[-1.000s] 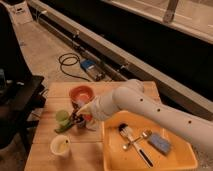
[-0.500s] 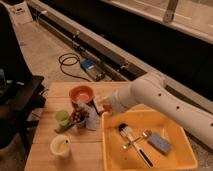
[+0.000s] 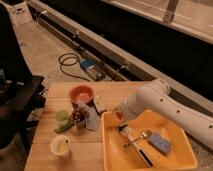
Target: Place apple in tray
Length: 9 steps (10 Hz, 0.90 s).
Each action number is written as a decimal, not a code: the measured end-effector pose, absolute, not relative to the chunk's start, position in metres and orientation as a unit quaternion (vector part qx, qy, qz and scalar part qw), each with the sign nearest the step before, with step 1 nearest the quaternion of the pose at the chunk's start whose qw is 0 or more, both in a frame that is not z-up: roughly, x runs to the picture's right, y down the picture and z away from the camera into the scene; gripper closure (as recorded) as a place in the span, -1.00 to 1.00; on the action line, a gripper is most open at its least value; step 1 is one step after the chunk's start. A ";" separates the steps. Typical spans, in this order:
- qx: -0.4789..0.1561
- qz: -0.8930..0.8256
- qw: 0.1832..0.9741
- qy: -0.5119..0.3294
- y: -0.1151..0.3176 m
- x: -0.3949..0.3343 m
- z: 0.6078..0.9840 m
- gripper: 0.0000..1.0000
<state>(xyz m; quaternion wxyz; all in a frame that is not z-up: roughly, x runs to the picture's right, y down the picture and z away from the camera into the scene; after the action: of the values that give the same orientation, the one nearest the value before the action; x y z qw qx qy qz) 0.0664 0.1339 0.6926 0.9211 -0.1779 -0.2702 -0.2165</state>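
Observation:
The apple (image 3: 119,116) is a small orange-red round shape at the end of my white arm, just above the far left corner of the yellow tray (image 3: 107,148). My gripper (image 3: 119,114) comes in from the right and is shut on the apple, mostly hidden behind the wrist. The tray sits on the right part of the wooden table (image 3: 116,90). It holds a spoon and fork (image 3: 134,135), a blue sponge (image 3: 159,143) and a dark-handled utensil (image 3: 143,156).
Left of the tray stand an orange-red bowl (image 3: 81,93), a green cup (image 3: 62,116), a pale cup (image 3: 61,145), a bunch of dark grapes and a white packet (image 3: 93,118). A black chair (image 3: 20,100) is at the left. A cable and a blue box (image 3: 90,67) lie on the floor behind.
My gripper has moved right, from beside the cups and bowl to over the tray's far left corner, carrying the apple.

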 end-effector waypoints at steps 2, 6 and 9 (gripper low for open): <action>-0.178 -0.216 0.921 -0.270 0.134 0.067 0.693 0.74; -0.209 -0.180 0.936 -0.218 0.146 0.092 0.707 0.64; -0.235 -0.133 0.949 -0.161 0.159 0.154 0.718 0.08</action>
<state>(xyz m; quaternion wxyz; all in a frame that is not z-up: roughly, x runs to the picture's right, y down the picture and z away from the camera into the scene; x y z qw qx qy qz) 0.1542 0.1594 0.7179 0.9494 -0.2348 -0.1607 -0.1325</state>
